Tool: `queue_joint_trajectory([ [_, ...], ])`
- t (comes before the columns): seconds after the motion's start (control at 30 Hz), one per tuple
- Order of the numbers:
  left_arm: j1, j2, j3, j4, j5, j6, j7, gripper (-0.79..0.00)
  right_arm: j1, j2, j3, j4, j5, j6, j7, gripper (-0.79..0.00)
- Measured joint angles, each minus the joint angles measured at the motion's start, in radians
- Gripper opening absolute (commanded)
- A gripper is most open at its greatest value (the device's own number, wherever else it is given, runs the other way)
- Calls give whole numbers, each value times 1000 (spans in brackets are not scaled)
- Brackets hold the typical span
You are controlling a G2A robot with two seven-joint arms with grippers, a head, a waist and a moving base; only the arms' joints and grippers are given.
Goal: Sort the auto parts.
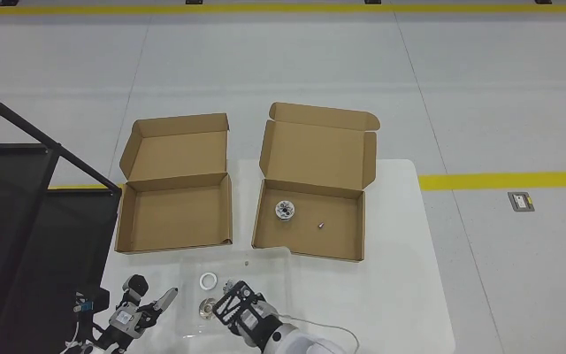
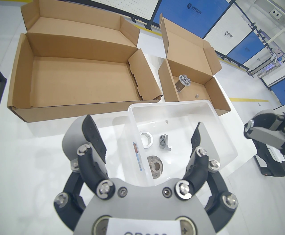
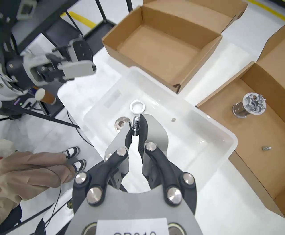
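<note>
Threaded bolt (image 3: 135,129) pinched between right gripper (image 3: 136,125) fingertips, above clear bin (image 3: 231,136). White ring (image 3: 137,106) and flanged bushing (image 3: 121,123) lie in the bin just beyond. Left gripper (image 2: 143,125) spread wide over bin edge. Cardboard box (image 3: 256,89) beside holds toothed cylinder (image 3: 250,106).

Blue wall panels (image 2: 193,10) are carrying dark lettering beside a logo. A white label (image 2: 142,225) on the left gripper (image 2: 143,121) and another label (image 3: 132,225) on the right gripper (image 3: 137,124) are showing dark characters, cut off, unreadable. A sticker (image 2: 138,155) on the clear bin (image 2: 169,103) is proving too small to read.
</note>
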Motion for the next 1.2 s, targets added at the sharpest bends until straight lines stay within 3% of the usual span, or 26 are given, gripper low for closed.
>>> queue_joint_trajectory([
  [0.13,0,0,0,0,0,0,0,0,-42,17,90,-47,62,-53,-175,-785],
  [0.23,0,0,0,0,0,0,0,0,-44,25,166,-48,126,-54,-201,-785],
  [0.4,0,0,0,0,0,0,0,0,52,23,282,23,263,27,-86,-785],
  [0.63,0,0,0,0,0,0,0,0,322,15,405,329,439,160,121,-785],
  [0.93,0,0,0,0,0,0,0,0,561,10,419,735,458,253,203,-785],
  [1.17,0,0,0,0,0,0,0,0,652,4,397,903,467,271,231,-785],
  [1.2,0,0,0,0,0,0,0,0,655,4,395,911,469,272,229,-690],
])
